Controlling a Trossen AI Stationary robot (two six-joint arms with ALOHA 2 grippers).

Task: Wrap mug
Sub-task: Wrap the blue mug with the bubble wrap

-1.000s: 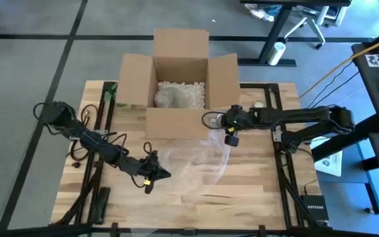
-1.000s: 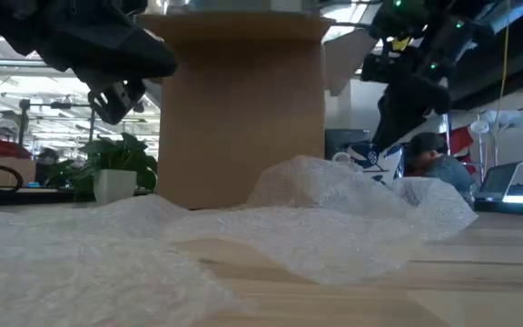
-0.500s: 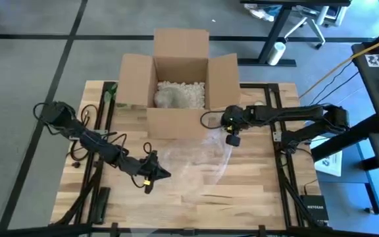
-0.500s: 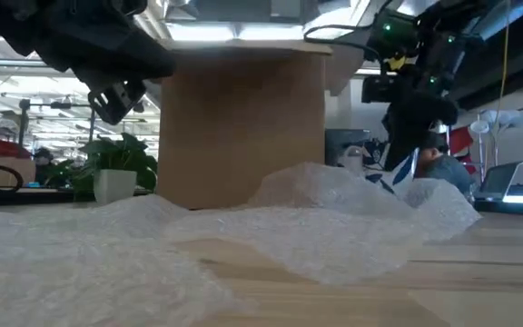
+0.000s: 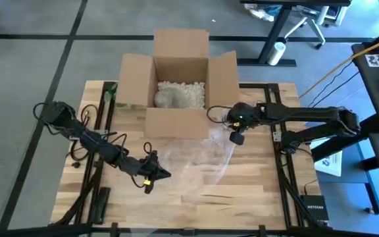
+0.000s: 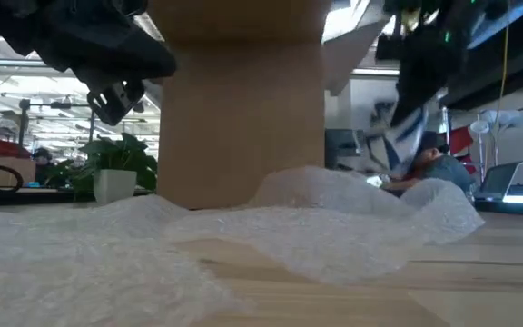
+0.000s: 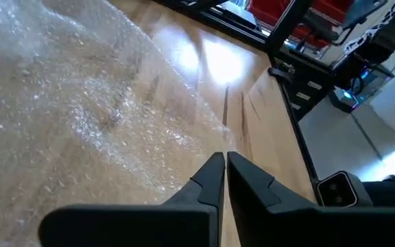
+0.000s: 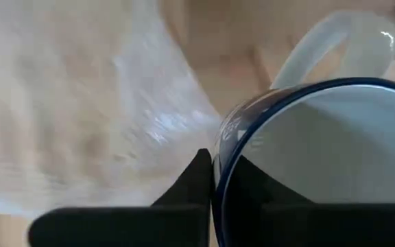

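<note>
The mug (image 8: 307, 151) is white inside with a dark blue rim, and its handle (image 8: 334, 41) is off to one side of the fingers. My right gripper (image 8: 217, 159) is shut on it, above the far right corner of the bubble wrap sheet (image 5: 196, 161), close to the cardboard box (image 5: 179, 85). In the low view the mug (image 6: 405, 141) hangs blurred above the wrap. My left gripper (image 5: 151, 172) is shut with nothing in it and hovers over the wrap's left edge (image 7: 115, 116). My right gripper pinches the mug's wall at its rim (image 8: 219, 147), about a quarter turn from the handle. One finger (image 8: 249, 178) is inside the mug and the other (image 8: 197, 171) is outside. The mug is lifted clear above the bubble wrap.
The open cardboard box holds packing peanuts (image 5: 189, 92) and a wrapped bundle (image 5: 168, 97); it stands at the table's far middle. Bare wood (image 5: 255, 191) lies right of and nearer than the wrap. A potted plant (image 6: 112, 173) stands behind on the left.
My right gripper has risen with the mug and shifted a little toward the table's right edge, staying shut on it. The bubble wrap has kept its place.
</note>
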